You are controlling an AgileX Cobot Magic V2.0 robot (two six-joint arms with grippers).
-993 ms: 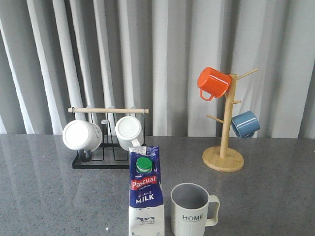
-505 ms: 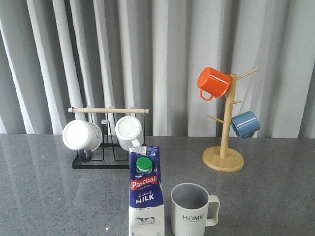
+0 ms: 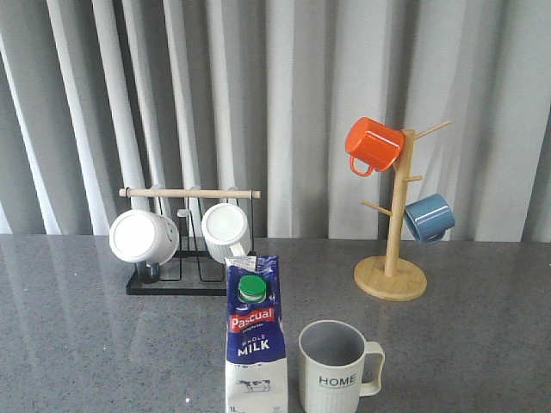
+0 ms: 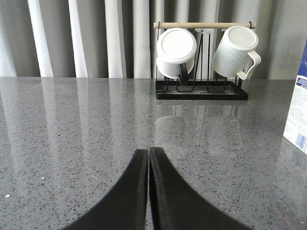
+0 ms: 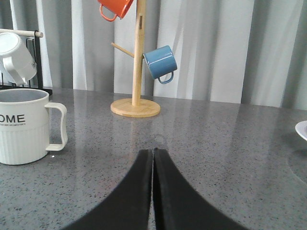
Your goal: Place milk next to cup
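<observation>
Blue-and-white milk (image 3: 255, 344) stays beside cup (image 3: 336, 368); both grippers (image 4: 148, 155) (image 5: 152, 155) remain pressed together.

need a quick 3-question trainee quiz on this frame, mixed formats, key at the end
1. True or false: the milk is lying on its side.
2. Multiple choice: which mug hangs highest on the wooden mug tree? A) blue mug B) orange mug C) the cup with HOME lettering
3. Fill in: both the left claw and the right claw are ____ and hold nothing.

Key
1. False: it stands upright on the table, just left of the cup in the front view, with a small gap between them.
2. B
3. Shut: in each wrist view the fingers meet with nothing between them.
</observation>
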